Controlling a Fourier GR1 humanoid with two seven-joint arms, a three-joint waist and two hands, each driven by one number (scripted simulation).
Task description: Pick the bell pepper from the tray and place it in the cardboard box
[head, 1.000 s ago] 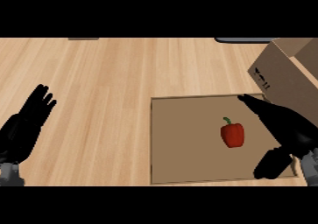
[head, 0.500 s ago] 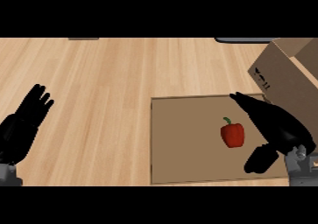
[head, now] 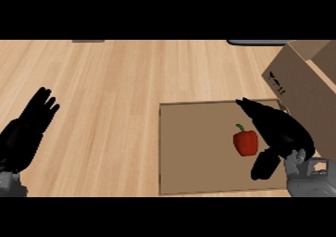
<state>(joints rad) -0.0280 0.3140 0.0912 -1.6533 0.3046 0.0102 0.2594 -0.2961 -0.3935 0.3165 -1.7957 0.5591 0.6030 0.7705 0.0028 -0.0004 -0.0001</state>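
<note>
A red bell pepper (head: 246, 142) with a green stem lies on the brown tray (head: 194, 152), toward its right side. My right hand (head: 279, 132) hovers over the tray just right of the pepper, open, fingers stretched to the upper left and thumb hanging down below the pepper; it does not hold the pepper. The cardboard box (head: 309, 88) stands at the right edge, past the tray's upper right corner. My left hand (head: 23, 136) rests open at the far left over the wooden counter, fingers up.
A dark object (head: 256, 42) shows at the counter's top edge, right of centre, and a grey one (head: 88, 40) at the top left. Bare wood lies between the left hand and the tray.
My right hand has moved left and a little up, closing in on the pepper's right side. The pepper, tray and box have not moved. The left hand has barely shifted.
</note>
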